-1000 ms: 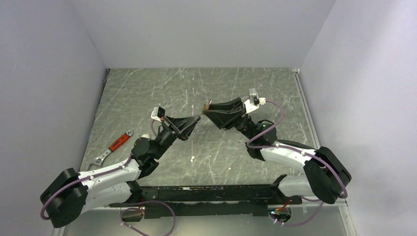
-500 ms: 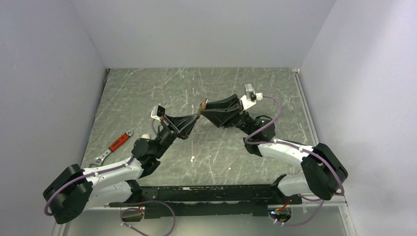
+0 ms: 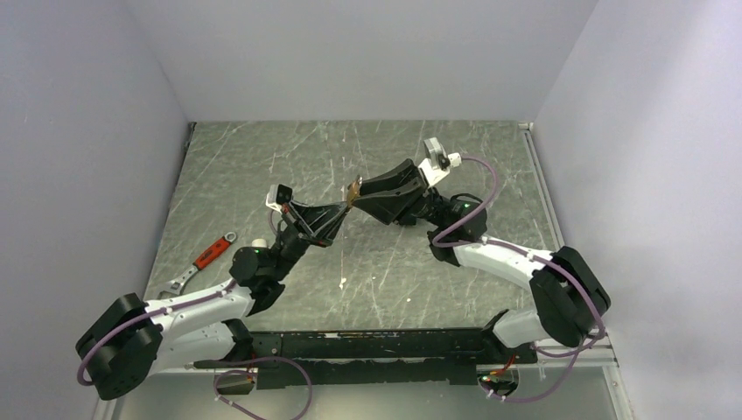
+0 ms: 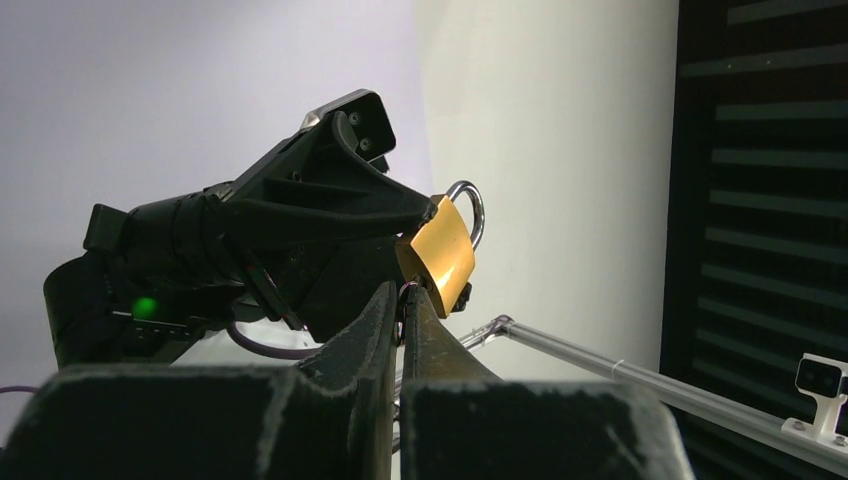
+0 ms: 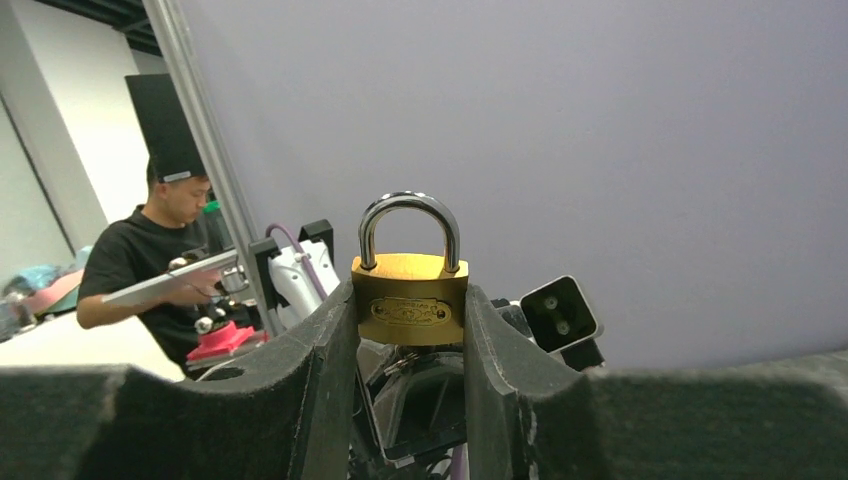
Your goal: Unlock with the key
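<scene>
Two grippers meet tip to tip above the middle of the table [image 3: 262, 166], raised off its surface.

Your right gripper [image 3: 357, 189] is clenched on the brass padlock [image 5: 409, 300]. In the right wrist view, its fingers [image 5: 325, 345] press the lock's left and right edges at the centre of the frame. The engraved face is turned to the camera. The silver shackle [image 5: 410, 215] stands upright, with both legs down in the body.

Your left gripper [image 4: 401, 300] is pinched shut on the key [image 4: 404, 292]. At the lower centre of the left wrist view, only a thin slit shows between its fingers. You see just a small sliver of the key at the very tips, right against the padlock's lower edge. Its head and blade are too hidden to tell whether it sits in the keyhole. In that view the padlock hangs tilted at the centre of the frame, with its shackle towards the upper right.

One wrench [image 3: 203, 259] with a red handle lies on the table at the lower left of the top view, well apart from both grippers.

At the left of the right wrist view, a person [image 5: 140, 270] in a black shirt and cap stands outside the enclosure.
</scene>
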